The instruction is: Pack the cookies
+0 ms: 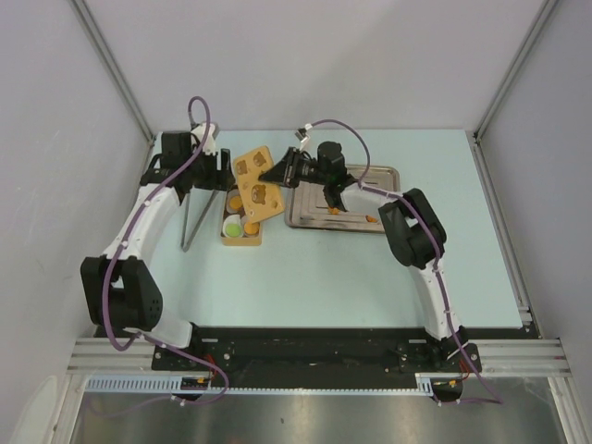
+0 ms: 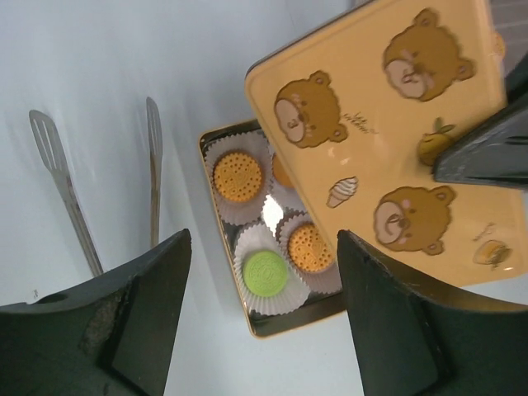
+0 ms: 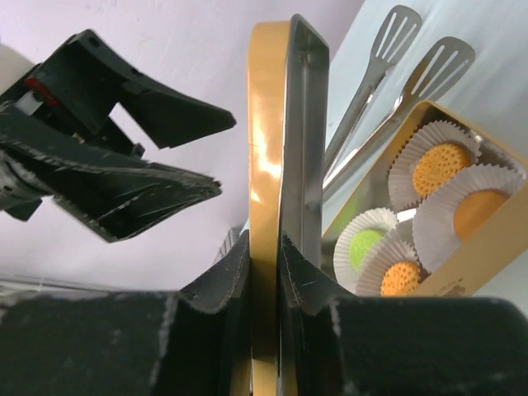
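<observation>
Right fingers (image 3: 219, 285) around lid (image 3: 264, 165), tongs (image 2: 154, 165) beside tin (image 3: 478, 264).

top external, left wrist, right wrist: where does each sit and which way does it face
Top external: above and behind the arm bases, looking down on the pale blue table; both arms show.
Left wrist: on the left arm, looking down past its open left gripper at the rectangular yellow tin of small round cookies.
Right wrist: on the right arm, looking along its right gripper, shut on the flat yellow bear-printed lid; the left gripper shows too.
Shared: both wrist views show tin, lid and the steel tongs.
</observation>
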Motion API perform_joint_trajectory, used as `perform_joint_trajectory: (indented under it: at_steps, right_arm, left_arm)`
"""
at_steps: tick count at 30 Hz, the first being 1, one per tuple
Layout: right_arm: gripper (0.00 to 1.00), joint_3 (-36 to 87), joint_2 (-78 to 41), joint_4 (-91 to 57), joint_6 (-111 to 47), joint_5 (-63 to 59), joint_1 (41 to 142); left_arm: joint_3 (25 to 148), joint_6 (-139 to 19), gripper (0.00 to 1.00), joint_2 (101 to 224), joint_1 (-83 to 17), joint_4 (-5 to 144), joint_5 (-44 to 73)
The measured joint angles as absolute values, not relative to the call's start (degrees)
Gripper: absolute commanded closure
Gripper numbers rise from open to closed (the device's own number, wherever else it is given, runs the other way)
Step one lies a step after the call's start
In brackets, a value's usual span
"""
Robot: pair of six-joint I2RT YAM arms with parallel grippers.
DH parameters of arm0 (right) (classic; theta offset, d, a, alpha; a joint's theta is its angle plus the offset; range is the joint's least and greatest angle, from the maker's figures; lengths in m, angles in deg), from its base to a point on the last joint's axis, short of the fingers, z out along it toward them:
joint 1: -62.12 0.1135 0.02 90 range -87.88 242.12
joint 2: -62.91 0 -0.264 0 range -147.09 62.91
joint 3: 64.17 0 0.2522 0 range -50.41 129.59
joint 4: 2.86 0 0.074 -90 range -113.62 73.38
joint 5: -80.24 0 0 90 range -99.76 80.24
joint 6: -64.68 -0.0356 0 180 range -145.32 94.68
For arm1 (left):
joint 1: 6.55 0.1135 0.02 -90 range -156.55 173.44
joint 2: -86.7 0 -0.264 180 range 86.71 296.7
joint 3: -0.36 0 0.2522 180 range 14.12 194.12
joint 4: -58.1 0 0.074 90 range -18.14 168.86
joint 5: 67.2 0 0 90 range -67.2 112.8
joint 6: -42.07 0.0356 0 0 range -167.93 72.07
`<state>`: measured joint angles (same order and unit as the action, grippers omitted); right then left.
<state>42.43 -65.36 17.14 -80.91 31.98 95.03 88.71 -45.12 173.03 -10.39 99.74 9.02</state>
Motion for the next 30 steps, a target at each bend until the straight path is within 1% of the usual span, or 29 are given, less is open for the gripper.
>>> perform_joint_trajectory:
  at_steps: [8, 15, 21, 30]
  right_arm:
    - [1.00, 42.51, -72.90, 28.26, -91.16, 27.59, 96.71]
    - [1.00, 44.48, -78.69, 34.93, -99.45, 24.13, 99.73]
    - [1.00, 45.88, -80.59, 39.04, -104.08, 21.90, 101.08]
    - [1.00, 46.03, -81.12, 42.10, -107.01, 19.80, 100.65]
  left_arm:
    - [87.81, -45.58, 0.24, 174.03, -10.17, 95.28, 8.08]
    - [84.49, -45.47, 0.24, 174.47, -10.13, 92.94, 8.30]
    - [81.89, -45.39, 0.24, 174.47, -10.13, 91.94, 9.35]
    - [79.64, -44.93, 0.24, 174.47, -10.13, 90.74, 11.12]
